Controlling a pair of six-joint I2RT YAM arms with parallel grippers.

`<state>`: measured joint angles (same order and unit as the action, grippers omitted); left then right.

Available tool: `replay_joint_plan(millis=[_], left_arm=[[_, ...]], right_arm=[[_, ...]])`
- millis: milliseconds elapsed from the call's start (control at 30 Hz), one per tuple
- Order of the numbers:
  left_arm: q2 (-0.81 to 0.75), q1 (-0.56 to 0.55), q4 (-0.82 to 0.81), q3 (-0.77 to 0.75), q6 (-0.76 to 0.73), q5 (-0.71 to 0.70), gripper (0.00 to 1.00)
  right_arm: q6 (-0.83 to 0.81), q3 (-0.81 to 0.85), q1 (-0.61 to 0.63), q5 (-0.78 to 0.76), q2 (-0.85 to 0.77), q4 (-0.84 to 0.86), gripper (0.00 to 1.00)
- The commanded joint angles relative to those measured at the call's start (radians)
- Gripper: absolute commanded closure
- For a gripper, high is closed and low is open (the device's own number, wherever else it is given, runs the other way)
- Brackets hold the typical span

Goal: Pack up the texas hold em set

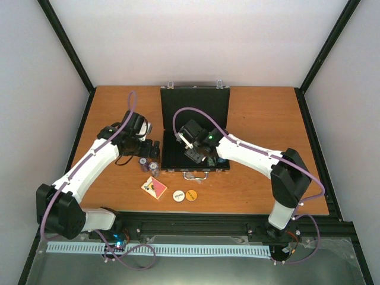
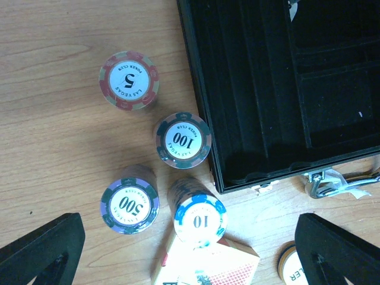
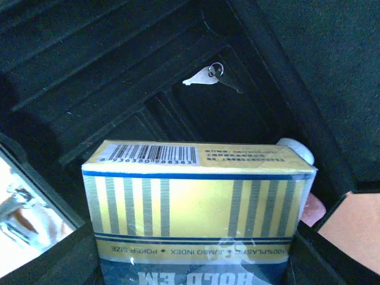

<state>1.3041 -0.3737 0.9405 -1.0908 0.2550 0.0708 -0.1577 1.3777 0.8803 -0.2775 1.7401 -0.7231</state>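
White disc [image 1: 178,195], orange disc [image 1: 191,195] and red card deck [image 1: 154,187] lie nearest on the table [image 1: 261,119]. Left gripper [image 2: 190,255], spread wide, hangs over four chip stacks [image 2: 183,140] beside the open black case [image 1: 196,101]. Right gripper [image 3: 190,237] clamps a yellow card deck [image 3: 196,202], its bottom cut off, inside the case.

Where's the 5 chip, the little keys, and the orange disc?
5 chip stack [image 2: 129,81]: left wrist view, white centre label.
keys [image 3: 200,76]: right wrist view, silver key blade.
orange disc [image 1: 191,195]: top external view, its middle.

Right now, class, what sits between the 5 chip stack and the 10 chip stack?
The 100 chip stack sits between the 5 stack and the 10 stack, seen in the left wrist view.
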Motion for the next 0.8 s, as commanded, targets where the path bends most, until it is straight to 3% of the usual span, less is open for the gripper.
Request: replay_joint_plan(millis=[0,533,600,767], left_arm=[[-0.030,-0.005,0.011,0.008,0.016,-0.020,0.00],[-0.011,-0.005,0.013,0.016,0.015,-0.032,0.00],[-0.007,-0.005,0.014,0.013,0.016,-0.032,0.00],[-0.001,-0.005,0.008,0.011,0.020,-0.031,0.00]], right_arm=[[-0.206,-0.030,0.002,-0.104,-0.001,0.120,0.92],[-0.354,-0.055,0.002,-0.074,0.134,0.224,0.89],[-0.351,-0.063,0.002,-0.054,0.137,0.221,0.83],[-0.339,-0.082,0.002,-0.044,0.152,0.208,0.45]])
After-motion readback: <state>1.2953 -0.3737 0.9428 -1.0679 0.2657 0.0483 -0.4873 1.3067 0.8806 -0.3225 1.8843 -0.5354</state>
